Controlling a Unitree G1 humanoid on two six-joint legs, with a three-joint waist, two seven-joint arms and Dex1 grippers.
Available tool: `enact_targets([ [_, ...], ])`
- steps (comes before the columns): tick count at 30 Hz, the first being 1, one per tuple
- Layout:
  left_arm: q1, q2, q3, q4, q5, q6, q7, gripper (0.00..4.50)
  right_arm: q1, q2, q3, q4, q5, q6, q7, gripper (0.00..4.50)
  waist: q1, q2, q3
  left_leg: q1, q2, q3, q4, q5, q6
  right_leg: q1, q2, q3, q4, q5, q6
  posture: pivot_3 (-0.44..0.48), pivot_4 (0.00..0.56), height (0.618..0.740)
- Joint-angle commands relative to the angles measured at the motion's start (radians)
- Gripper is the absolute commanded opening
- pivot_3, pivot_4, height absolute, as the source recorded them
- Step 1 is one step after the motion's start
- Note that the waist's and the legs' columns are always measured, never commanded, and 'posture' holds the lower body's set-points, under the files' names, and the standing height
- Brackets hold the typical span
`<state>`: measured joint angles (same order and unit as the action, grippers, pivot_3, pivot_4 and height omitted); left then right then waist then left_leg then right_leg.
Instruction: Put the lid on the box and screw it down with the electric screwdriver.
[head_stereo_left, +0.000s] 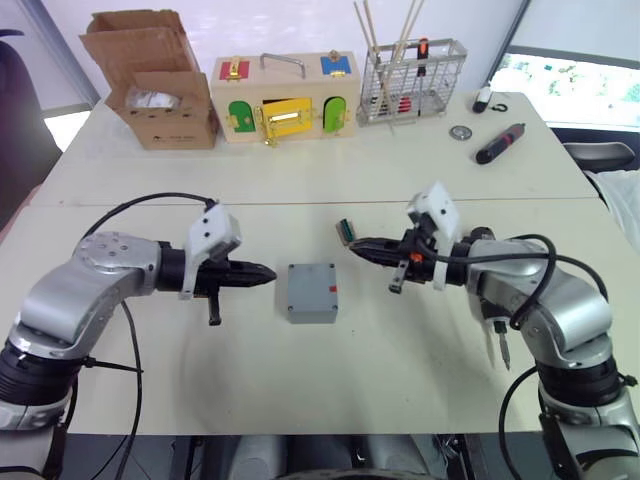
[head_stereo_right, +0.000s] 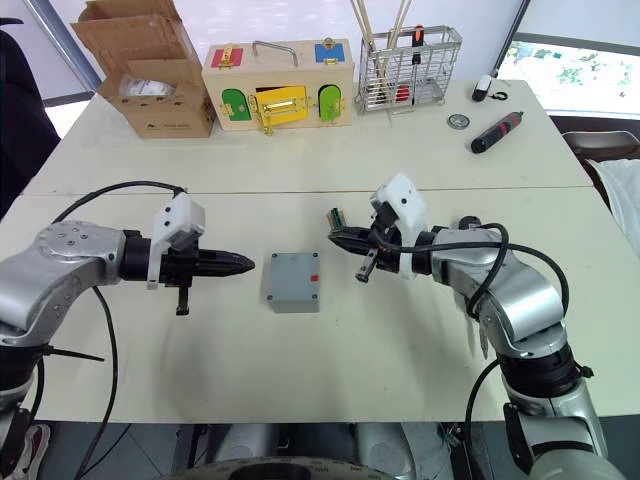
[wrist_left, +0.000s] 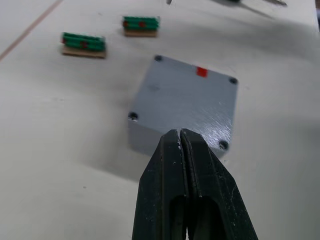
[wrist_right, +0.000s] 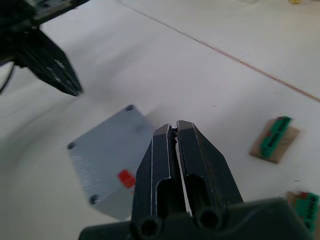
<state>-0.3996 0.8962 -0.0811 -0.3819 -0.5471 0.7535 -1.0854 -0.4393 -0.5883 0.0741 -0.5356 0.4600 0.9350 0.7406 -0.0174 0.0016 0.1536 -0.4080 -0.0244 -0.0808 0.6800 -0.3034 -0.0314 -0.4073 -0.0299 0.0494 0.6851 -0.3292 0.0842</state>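
Note:
The grey box sits mid-table with a small red mark and a screw hole in each corner of its flat closed top. I cannot tell the lid apart from the box body. My left gripper is shut and empty, its tips a short way left of the box. Just right of and behind the box, my right gripper is also shut and empty. A black tool with a thin metal bit, seemingly the electric screwdriver, lies mostly hidden under my right forearm.
Small green terminal blocks lie near the right gripper's tips. Along the back stand a cardboard carton, a wooden latch box and a wire basket. A small black-and-red screwdriver lies at the back right.

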Motion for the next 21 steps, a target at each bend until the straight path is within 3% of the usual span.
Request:
enact_targets([
  [1,-0.007,0.003,-0.012,-0.013,0.02,-0.029,-0.008,0.0,-0.001,0.017,0.02,-0.028,0.008,-0.014,-0.026,0.05,0.0,0.0,0.0,0.0,0.0,0.0,0.0,0.0,0.0,0.0,0.0,0.0,0.0,0.0,0.0,0.0,0.15,0.74],
  [21,0.005,-0.007,-0.009,-0.014,0.034,-0.029,0.013,0.0,-0.008,0.054,0.114,0.083,-0.037,-0.1,-0.052,0.05,0.002,0.0,0.0,0.0,0.0,0.0,0.001,0.0,0.0,0.0,0.0,0.0,0.0,0.0,0.0,0.0,0.15,0.74],
])
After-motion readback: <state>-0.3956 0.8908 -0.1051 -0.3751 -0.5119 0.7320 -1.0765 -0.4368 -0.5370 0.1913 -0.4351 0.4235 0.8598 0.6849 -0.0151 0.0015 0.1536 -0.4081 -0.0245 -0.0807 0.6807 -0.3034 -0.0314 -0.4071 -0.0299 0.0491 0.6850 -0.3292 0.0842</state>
